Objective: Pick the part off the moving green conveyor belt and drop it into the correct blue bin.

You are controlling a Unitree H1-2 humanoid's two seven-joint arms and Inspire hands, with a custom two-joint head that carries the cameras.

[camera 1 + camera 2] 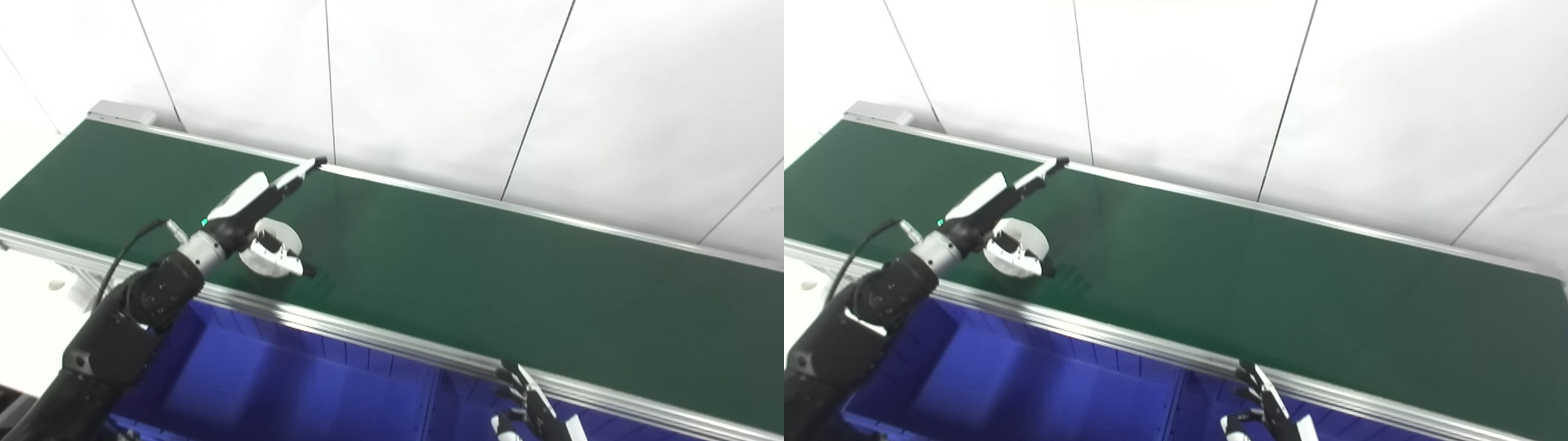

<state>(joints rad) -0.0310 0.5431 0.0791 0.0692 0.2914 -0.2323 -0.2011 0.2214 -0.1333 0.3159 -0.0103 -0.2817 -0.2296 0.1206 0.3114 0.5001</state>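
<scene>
A white ring-shaped part (283, 233) lies on the green conveyor belt (465, 269) near its front edge, left of centre. My left hand (251, 202) is open over it. The fingers stretch straight out above the part toward the far rail, and the thumb (286, 260) lies across the part's front. I cannot tell whether the hand touches the part. My right hand (531, 409) is open and empty, fingers spread, low at the front rail on the right. The part (1028, 235) and left hand (986, 205) also show in the right eye view.
Blue bins sit below the belt's front rail (380, 334): one on the left (275, 380) and one to its right (468, 407), split by a divider wall. A white panelled wall (429, 86) runs behind the belt. A grey end housing (122, 112) caps the belt's far left.
</scene>
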